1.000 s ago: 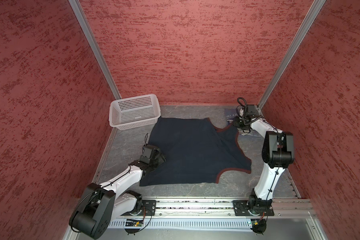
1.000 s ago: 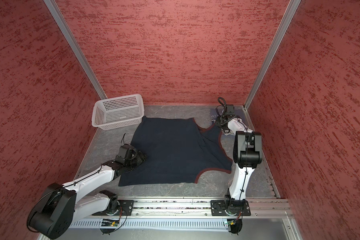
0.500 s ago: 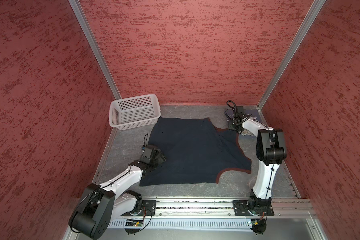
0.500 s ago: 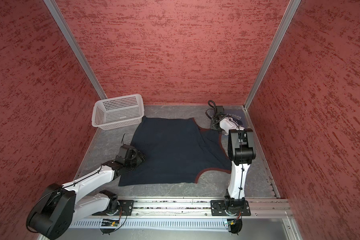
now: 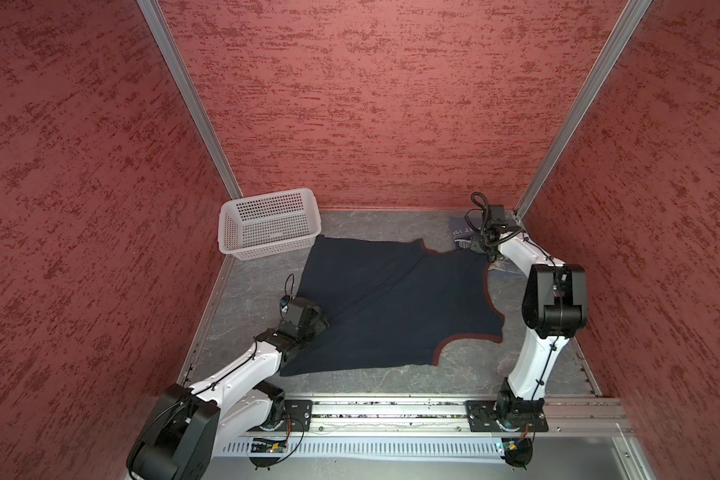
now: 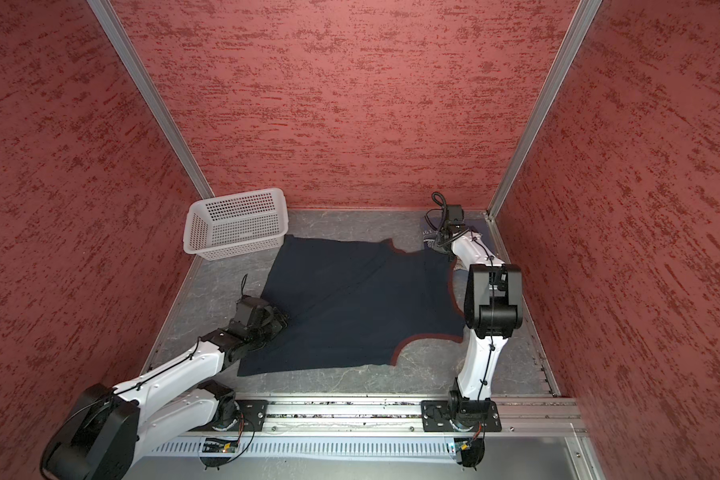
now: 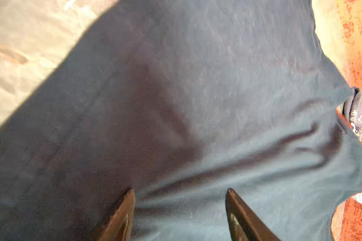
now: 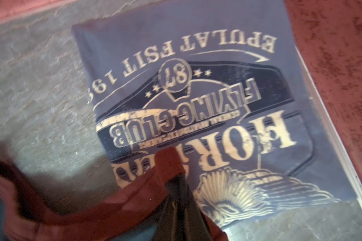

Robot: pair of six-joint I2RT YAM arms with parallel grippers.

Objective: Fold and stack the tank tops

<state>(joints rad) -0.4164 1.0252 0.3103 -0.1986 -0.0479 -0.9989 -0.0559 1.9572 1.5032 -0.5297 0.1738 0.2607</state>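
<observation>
Right gripper (image 8: 177,183): jaws pinched together on the maroon-trimmed shoulder strap of the navy tank top (image 8: 134,208). It is at the far right corner of the table (image 5: 258,291) in both top views (image 5: 474,246) (image 6: 435,245). The clamped strap is bunched at the tips and lies over the printed cloth below.

Left gripper (image 7: 180,191): jaws spread apart, with nothing between them. Both dark fingers (image 7: 121,217) point down at the navy cloth. Contact with the cloth cannot be told. In both top views it is at the near left edge of the garment (image 5: 314,322) (image 6: 277,322).

Navy tank top (image 5: 391,303) (image 6: 350,303): spread flat across the middle of the table, back side up, with no lettering visible. Maroon trim lines the armholes on the right side. A straight crease runs diagonally from the left gripper toward the held strap.

Grey-blue tank top (image 8: 196,83) (image 5: 460,230): folded into a compact rectangle in the far right corner, directly under the right gripper. Its cream "FLYING CLUB" print faces up. The navy strap overlaps its near edge.

Basket (image 5: 267,245) (image 6: 233,245): white perforated plastic, at the far left corner. Its near right corner is just beside the navy hem.

Surround: grey marbled table and red textured walls (image 5: 371,104).
</observation>
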